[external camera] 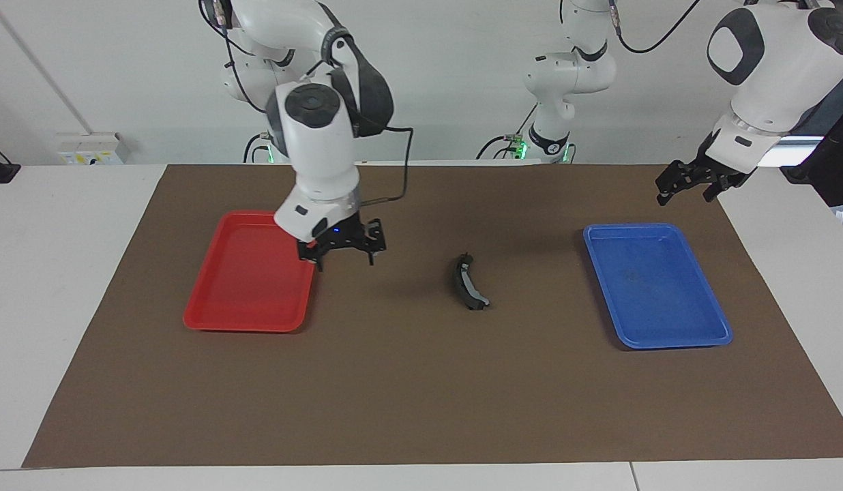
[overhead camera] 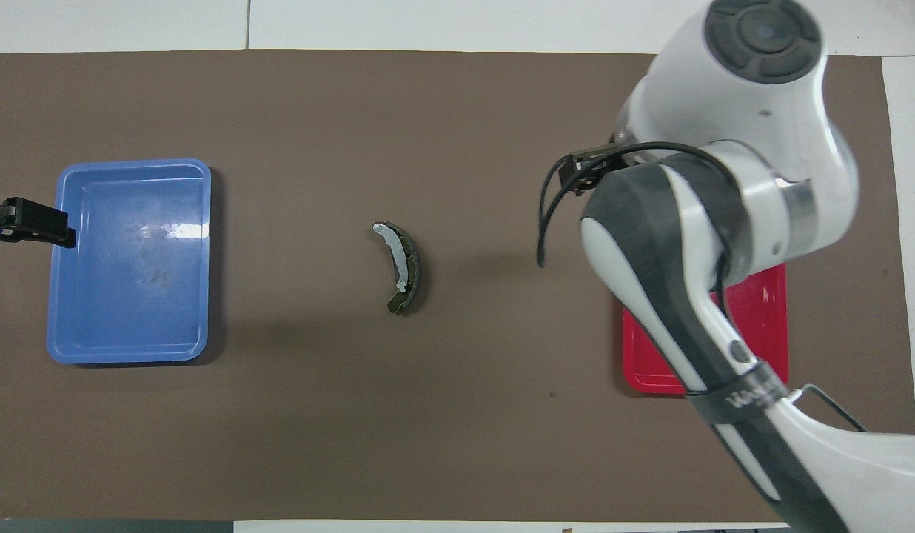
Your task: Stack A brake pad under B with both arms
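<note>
B, the long crescent-shaped black brake pad (external camera: 469,281) with a light-grey strip, lies on the brown mat at the middle of the table, also in the overhead view (overhead camera: 401,268). The short plain A brake pad does not show apart from it. My right gripper (external camera: 343,256) is open and empty, raised over the mat at the edge of the red tray (external camera: 244,326), well clear of the pad. In the overhead view its own arm hides it. My left gripper (external camera: 687,189) is open and empty and waits up beside the blue tray (external camera: 657,283).
The red tray (overhead camera: 761,333) lies toward the right arm's end, half covered by the right arm in the overhead view. The blue tray (overhead camera: 128,259) lies toward the left arm's end, with the left gripper (overhead camera: 28,226) at its edge. Both trays hold nothing.
</note>
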`<control>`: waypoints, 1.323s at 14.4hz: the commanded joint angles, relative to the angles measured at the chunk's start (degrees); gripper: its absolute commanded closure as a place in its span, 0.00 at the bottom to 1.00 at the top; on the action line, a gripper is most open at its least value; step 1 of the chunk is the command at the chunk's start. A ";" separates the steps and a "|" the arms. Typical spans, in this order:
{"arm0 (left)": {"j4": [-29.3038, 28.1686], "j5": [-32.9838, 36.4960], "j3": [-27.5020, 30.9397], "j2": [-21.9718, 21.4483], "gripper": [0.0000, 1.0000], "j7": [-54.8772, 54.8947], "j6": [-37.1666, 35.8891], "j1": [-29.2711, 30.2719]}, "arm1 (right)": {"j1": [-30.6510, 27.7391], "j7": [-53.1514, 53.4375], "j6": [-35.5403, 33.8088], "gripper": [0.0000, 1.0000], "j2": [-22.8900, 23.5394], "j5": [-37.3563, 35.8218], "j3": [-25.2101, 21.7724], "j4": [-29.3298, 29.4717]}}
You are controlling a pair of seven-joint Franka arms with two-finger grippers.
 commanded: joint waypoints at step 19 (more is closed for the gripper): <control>-1.34 0.12 -0.23 -1.42 0.00 0.36 -0.35 0.50 | -20.73 -8.73 -9.16 0.01 -15.41 -2.37 1.19 -7.16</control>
